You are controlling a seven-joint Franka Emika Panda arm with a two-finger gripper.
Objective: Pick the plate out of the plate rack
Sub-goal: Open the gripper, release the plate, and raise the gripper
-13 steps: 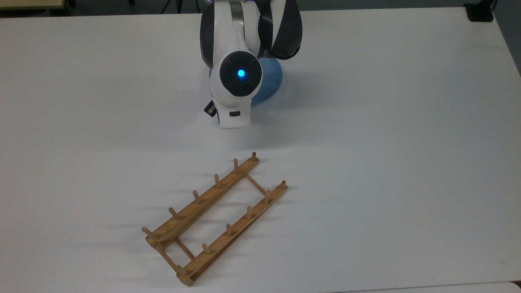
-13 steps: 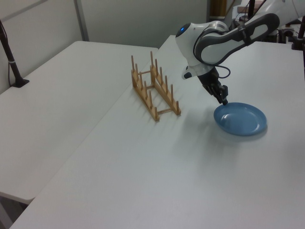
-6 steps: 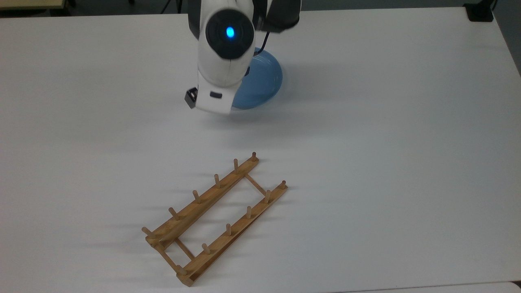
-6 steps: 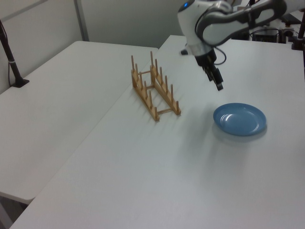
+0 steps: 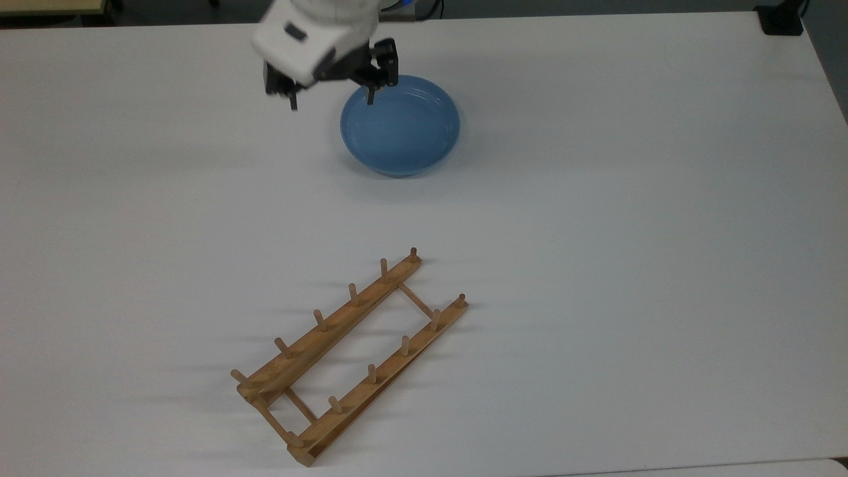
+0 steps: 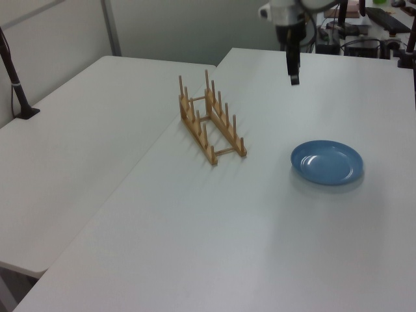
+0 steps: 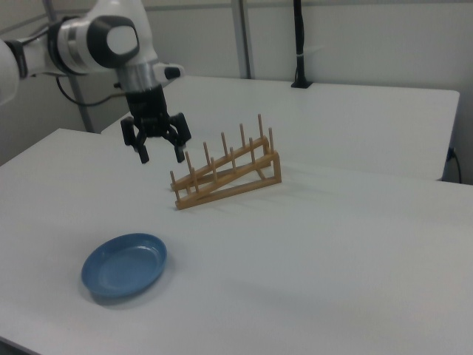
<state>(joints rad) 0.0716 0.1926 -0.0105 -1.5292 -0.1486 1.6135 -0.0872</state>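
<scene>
Risen off the plate (image 5: 400, 126) lying on the white table (image 5: 596, 199), the end effector (image 7: 157, 156) hangs wide, seemingly empty.

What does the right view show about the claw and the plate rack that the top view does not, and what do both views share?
Right view alone: the claw hangs in the air, well above the table, and the plate rack rises at a slant, one end higher. Top view alone: the plate rack seen from above, two parallel rails joined by thin crossbars, and faint rings inside the plate. Both: the claw is open and empty, the blue plate lies flat on the table apart from the rack, and the rack holds nothing.
</scene>
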